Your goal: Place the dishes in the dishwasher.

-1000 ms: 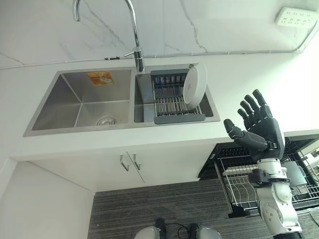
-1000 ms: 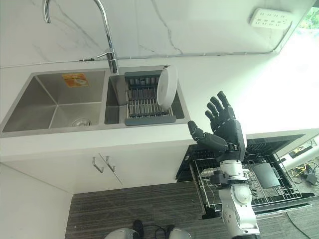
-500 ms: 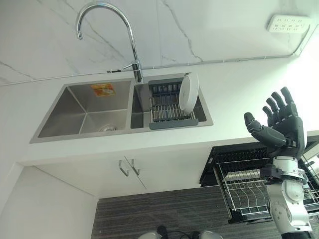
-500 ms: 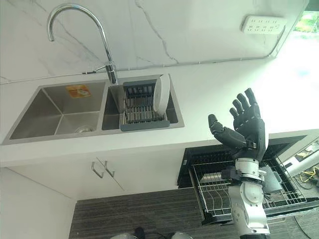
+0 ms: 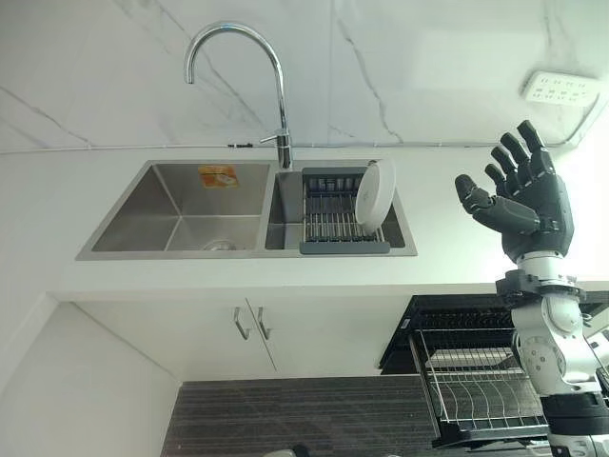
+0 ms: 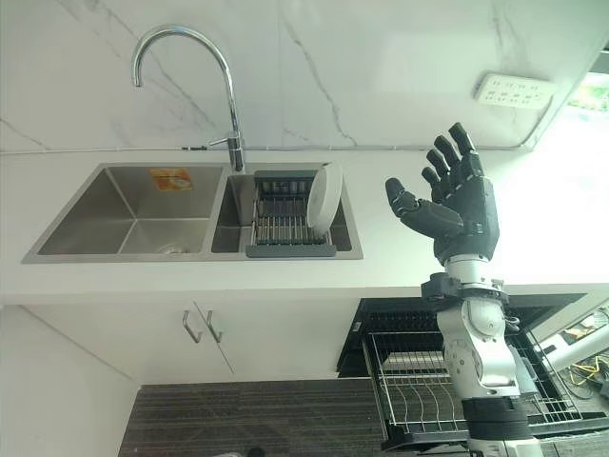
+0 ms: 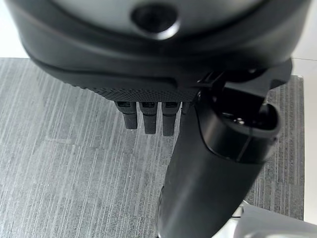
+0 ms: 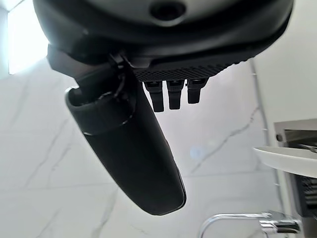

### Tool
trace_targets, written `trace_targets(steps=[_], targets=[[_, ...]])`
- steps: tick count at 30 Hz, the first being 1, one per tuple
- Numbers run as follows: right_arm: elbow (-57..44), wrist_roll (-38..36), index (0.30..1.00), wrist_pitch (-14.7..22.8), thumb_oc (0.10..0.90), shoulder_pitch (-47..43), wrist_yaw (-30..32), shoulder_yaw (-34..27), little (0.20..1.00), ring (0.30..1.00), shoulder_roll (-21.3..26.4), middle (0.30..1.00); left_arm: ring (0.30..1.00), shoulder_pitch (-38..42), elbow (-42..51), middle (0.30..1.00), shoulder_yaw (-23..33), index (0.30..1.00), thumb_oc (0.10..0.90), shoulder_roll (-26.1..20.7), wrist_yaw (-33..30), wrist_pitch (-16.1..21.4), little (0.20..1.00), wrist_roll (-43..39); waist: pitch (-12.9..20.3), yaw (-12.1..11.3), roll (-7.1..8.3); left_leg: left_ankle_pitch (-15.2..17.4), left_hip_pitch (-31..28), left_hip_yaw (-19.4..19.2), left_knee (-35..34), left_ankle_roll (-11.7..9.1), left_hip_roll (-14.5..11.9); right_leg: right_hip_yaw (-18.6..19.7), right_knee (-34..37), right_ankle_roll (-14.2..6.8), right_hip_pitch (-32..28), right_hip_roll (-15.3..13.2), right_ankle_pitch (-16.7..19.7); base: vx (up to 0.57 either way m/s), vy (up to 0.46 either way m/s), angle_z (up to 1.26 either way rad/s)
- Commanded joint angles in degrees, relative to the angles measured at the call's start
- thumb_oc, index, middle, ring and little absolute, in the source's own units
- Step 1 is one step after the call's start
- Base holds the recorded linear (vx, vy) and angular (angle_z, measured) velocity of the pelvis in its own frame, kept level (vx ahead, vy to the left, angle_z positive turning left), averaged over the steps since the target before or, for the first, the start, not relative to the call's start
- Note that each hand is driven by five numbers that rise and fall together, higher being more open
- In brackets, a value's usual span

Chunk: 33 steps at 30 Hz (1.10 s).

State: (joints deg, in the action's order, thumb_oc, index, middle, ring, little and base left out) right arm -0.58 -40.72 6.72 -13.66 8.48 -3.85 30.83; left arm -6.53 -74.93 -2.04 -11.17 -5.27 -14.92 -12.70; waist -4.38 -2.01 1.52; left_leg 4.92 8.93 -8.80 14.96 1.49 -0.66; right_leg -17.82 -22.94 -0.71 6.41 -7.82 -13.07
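— How much room do you have, and where does the dish stand?

— My right hand (image 5: 521, 202) is raised above the white counter (image 5: 447, 238), fingers spread and straight, holding nothing. It hangs to the right of the sink (image 5: 181, 205), well apart from it, with bare counter between. The white plate (image 5: 375, 195) stands on edge at the right end of the drying rack (image 5: 333, 217), which sits in the sink's right basin.

— Anything in the way?

— The tall faucet (image 5: 276, 95) rises behind the divider between the basins, left of the plate. A wall socket (image 5: 561, 89) is behind my hand. Below the counter's front edge, the dishwasher rack (image 5: 476, 390) is pulled out, under my forearm.

— The other hand?

— My left hand (image 7: 148, 116) hangs over grey striped floor (image 7: 64, 163), fingers straight, empty.
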Motion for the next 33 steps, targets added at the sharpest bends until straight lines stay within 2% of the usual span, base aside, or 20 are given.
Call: trace_targets(steps=[1,11,17,28,33], targets=[[0.62,0.39,0.900,2.68,0.800,-9.29,2.19,-3.22,0.900,0.900,4.18,0.900,0.900,-0.08,-1.92,0.900,-0.40,0.900,0.800,-4.21,0.91,-0.24,0.900,2.66,-0.26,-0.73,0.33,9.91,-1.99,-0.18,2.22,-2.91,-1.83,0.42,5.75,-6.34,-3.23,-1.36,-0.20,0.06,-0.038,0.02],[8.48,-0.77,0.900,0.42,0.800,-15.63,2.57,-2.12,0.900,0.900,7.95,0.900,0.900,0.36,-1.53,0.900,-1.13,0.900,0.800,-5.54,1.67,-1.04,0.900,2.87,-0.17,-2.36,0.57,9.54,-1.96,1.01,2.22,-3.22,-1.54,-0.56,5.75,-6.00,-4.05,-1.36,-0.51,0.03,-0.017,0.04],[12.04,-2.47,0.900,1.30,0.800,-17.73,1.63,-1.11,0.900,0.900,8.10,0.900,0.900,0.05,-1.77,0.900,-1.07,0.900,0.800,-6.07,2.35,-1.36,0.900,2.69,-0.32,-3.41,0.51,9.23,-1.86,1.56,2.22,-3.38,-1.46,-1.16,5.75,-5.89,-4.50,-1.46,-0.63,0.02,-0.004,0.07],[17.13,-3.77,0.900,-0.31,0.800,-22.62,2.33,1.35,0.900,0.900,7.78,0.900,0.900,0.59,-1.36,0.900,-3.02,0.900,0.800,-7.07,3.35,-1.66,0.900,4.73,-0.47,-5.30,0.29,8.69,-1.33,2.31,2.22,-3.64,-1.35,-2.93,5.75,-5.93,-5.03,-2.09,-0.81,0.02,0.012,0.08],[19.50,-1.76,0.900,-0.33,0.800,-24.57,2.95,2.64,0.900,0.900,7.70,0.900,0.900,0.36,-1.79,0.900,-2.80,0.900,0.800,-7.23,3.69,-1.39,0.900,4.69,-0.56,-5.89,0.25,8.48,-1.14,2.44,2.22,-3.81,-1.43,-3.54,5.75,-5.83,-5.24,-2.21,-0.96,0.02,0.027,0.07]])
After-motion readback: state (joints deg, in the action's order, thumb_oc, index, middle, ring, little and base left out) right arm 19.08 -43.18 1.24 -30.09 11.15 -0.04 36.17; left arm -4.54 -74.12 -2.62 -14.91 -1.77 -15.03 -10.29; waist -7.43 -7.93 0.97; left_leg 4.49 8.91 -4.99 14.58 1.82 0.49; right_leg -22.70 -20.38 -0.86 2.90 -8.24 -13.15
